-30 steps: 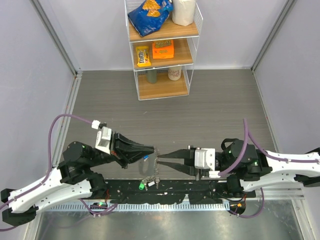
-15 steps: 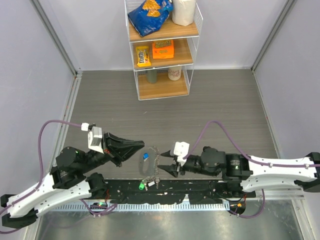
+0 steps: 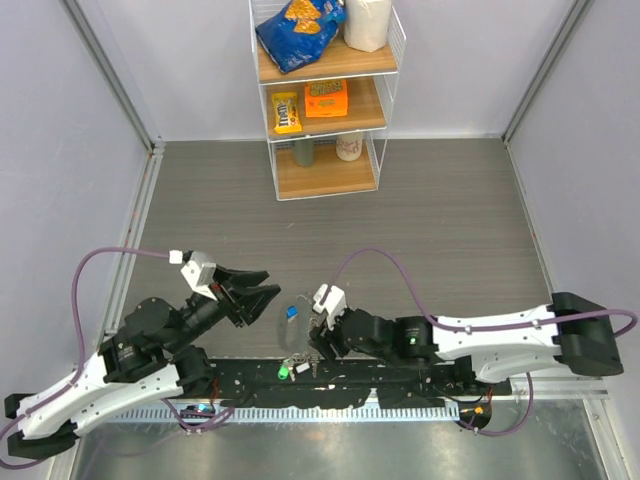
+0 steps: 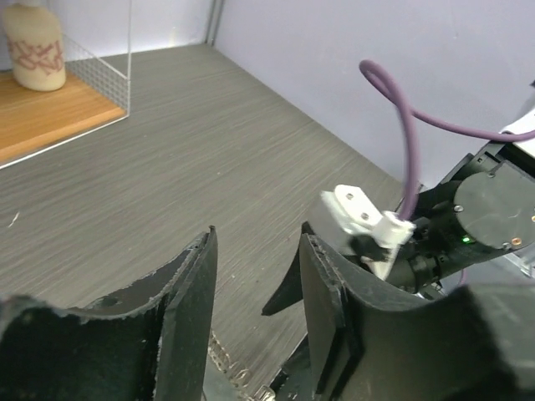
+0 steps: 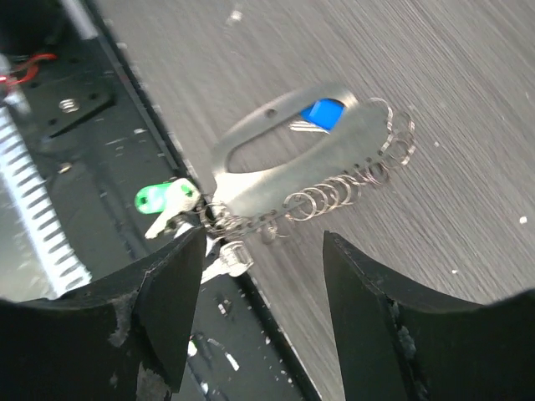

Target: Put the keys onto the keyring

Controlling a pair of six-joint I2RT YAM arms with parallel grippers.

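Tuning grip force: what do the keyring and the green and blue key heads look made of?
The keyring looks like metal, maybe steel: silvery brushed slotted plate, glinting wire loops. The green key head looks like glossy plastic: saturated colour, bright highlight. The blue key head is probably plastic, but the plate partly hides it.

Left arm [image 3: 105, 368] angled inward, jaws parted, right arm [image 3: 500, 336] stretched low leftward (jaws parted too)

m&m's on yellow pack [image 3: 286, 112], other labels — unreadable
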